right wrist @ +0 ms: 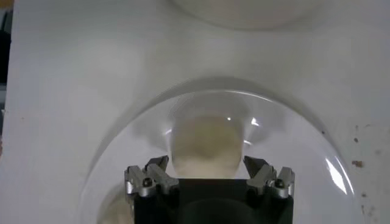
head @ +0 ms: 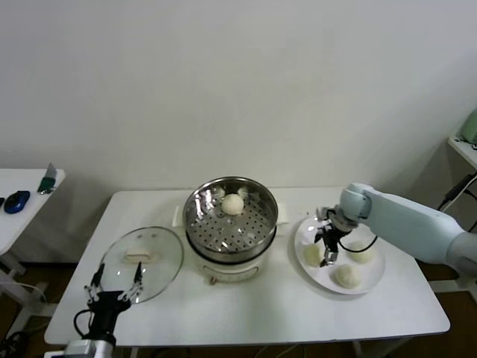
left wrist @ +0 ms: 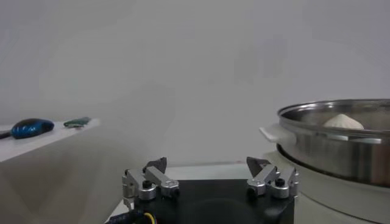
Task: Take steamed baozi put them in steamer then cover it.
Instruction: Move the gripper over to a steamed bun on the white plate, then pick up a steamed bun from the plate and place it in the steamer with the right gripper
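Steamer [head: 231,224], frame centre: one baozi [head: 233,204] inside. Plate [head: 376,280], right: three buns; right claw [head: 329,250] spread around one. Cover [head: 141,262], lower left; left claw [head: 113,289] released.

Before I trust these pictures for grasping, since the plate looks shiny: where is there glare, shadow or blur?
Right wrist view: small bright glints on the plate beside the bun, which casts a soft shadow; the edges look soft. Head view: even light, and the glass lid shows faint reflections. Left wrist view: the steamer rim gleams, and the side table is hazy.
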Tool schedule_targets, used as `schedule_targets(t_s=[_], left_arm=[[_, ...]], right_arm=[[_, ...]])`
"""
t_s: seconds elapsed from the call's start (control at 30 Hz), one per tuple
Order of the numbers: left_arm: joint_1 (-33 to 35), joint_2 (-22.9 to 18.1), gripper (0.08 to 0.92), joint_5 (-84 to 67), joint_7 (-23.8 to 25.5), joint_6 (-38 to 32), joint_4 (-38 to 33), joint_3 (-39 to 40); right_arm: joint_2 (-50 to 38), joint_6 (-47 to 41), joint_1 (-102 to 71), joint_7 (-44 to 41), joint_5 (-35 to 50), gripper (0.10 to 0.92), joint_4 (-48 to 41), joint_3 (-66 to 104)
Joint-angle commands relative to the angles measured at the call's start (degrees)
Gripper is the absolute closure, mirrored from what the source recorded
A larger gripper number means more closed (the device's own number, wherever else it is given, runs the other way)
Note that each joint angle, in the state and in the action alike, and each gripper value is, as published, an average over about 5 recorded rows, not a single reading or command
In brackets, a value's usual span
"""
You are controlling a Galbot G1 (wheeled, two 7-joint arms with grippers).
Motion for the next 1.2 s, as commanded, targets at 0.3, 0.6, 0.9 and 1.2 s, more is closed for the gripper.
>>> schedule_targets(t_s=[0.3, 0.6, 0.9, 1.2], left_arm=[[0.3, 0.0, 0.177, 0.0, 0.0, 0.0, -0.1, -0.1], [1.2, 0.1, 0.177, 0.4, 1.1, 0.2, -0.9, -0.1], [1.5, -0.7, 0.177, 2.2, 1.4, 0.4, -2.0, 2.1], [3.5, 0.1, 0.177, 4.5, 1.6, 0.3, -3.3, 3.0]], right_arm=[[0.4, 0.1, 0.0, -0.2, 1.8, 0.353, -1.4, 1.1], [-0.5, -0.6, 19.9, 0.8, 18.0, 0.364, 0.7, -11.4], [8.9, -1.5, 43.5, 0.6, 38.3, 0.363, 1.9, -28.0], [22.3, -5.0, 44.1, 4.6, 44.4, 0.355, 2.8, -27.9]])
